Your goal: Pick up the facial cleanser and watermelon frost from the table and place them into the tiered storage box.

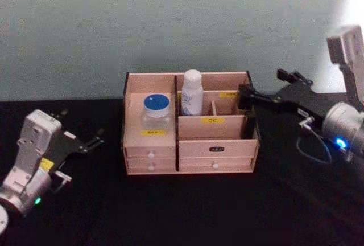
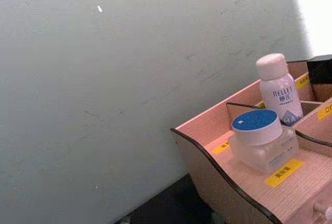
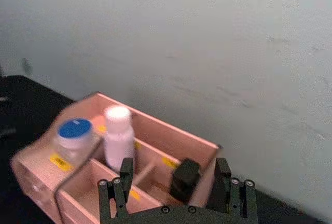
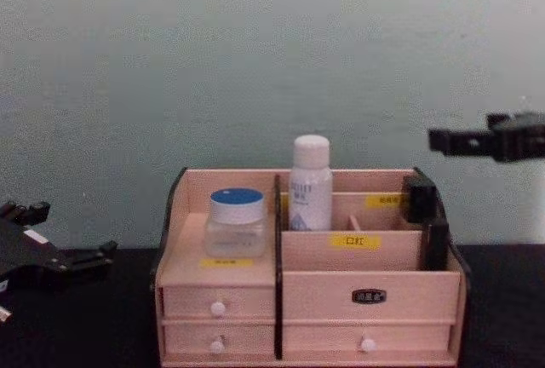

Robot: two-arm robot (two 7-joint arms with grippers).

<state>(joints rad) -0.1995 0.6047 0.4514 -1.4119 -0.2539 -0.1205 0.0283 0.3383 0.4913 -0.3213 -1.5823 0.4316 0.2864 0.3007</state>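
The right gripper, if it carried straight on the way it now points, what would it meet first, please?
Probably the wall behind the tiered storage box; the right gripper, open, points leftward over the box's right end, though depth is unclear.

Yellow labels' print (image 1: 212, 121) too small to read

The tiered storage box (image 1: 190, 143) sits mid-table (image 1: 182, 212), close to the far wall (image 1: 170, 24). On its left shelf stands a jar (image 1: 156, 111); just right of it, in the middle row's left compartment, a bottle (image 1: 192, 92) stands upright. A small dark object (image 4: 416, 198) rests in the far right compartment. Left gripper (image 1: 85, 142) lies low, left of the box; right gripper (image 1: 250, 95) hangs at its right edge.
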